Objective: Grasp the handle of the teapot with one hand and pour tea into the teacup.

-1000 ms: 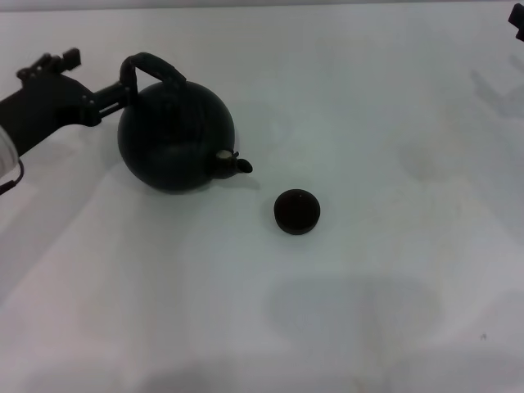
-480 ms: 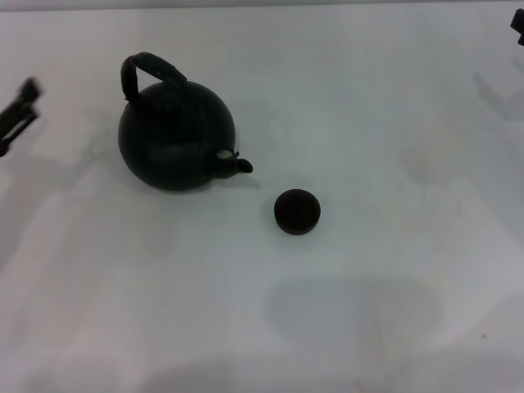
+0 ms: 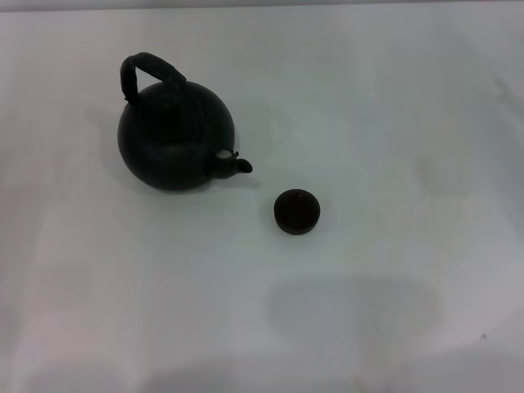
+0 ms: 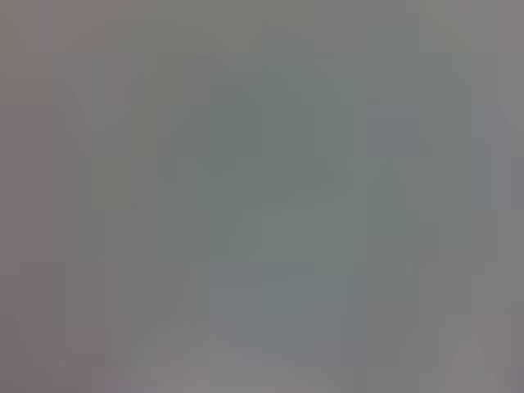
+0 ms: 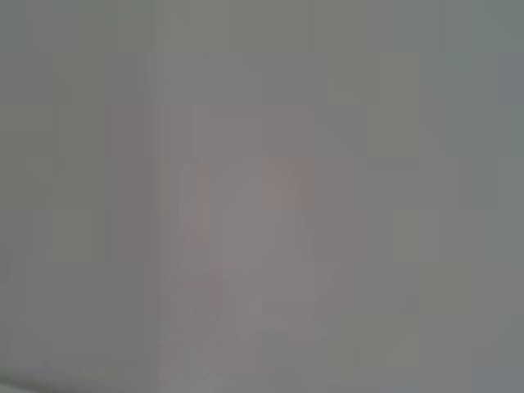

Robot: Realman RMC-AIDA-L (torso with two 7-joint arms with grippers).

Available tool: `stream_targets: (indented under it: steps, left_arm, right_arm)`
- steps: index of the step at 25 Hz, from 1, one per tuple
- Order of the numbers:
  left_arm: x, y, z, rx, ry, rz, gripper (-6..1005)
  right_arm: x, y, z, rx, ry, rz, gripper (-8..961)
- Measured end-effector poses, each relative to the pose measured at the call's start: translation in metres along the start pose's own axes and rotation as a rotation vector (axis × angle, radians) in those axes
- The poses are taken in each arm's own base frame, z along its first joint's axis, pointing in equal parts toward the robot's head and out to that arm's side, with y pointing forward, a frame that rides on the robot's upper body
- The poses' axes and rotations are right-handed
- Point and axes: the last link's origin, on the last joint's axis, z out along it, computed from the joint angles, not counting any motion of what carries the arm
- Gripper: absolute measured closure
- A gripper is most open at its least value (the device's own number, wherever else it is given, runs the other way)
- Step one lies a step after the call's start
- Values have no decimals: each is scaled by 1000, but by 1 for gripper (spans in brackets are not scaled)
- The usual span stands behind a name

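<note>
In the head view the round matte black teapot [image 3: 174, 139] stands on the white table at the left of middle. Its thick arched handle [image 3: 150, 70] rises over its far left side and its short spout [image 3: 240, 165] points right, toward the teacup. The tiny dark teacup [image 3: 296, 211] stands on the table a little right of and nearer than the spout, apart from the teapot. Neither gripper shows in any view. Both wrist views show only a blank grey surface.
The white table [image 3: 393, 123] fills the head view. Faint shadows lie on it near the front middle and at the right.
The left gripper, which was at the teapot's handle a second ago, let go and drew away to the left out of view. The right arm's tip also left the top right corner.
</note>
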Motion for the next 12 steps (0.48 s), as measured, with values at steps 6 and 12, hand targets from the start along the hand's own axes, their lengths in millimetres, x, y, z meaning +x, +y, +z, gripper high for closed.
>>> stream_targets:
  steps: [6, 12]
  left_arm:
    - [3, -25, -27, 139, 36, -3, 111]
    - [9, -45, -45, 237, 64, 7, 111]
  right_arm:
    - [10, -35, -35, 212, -39, 24, 109]
    - [17, -59, -77, 398, -103, 48, 109]
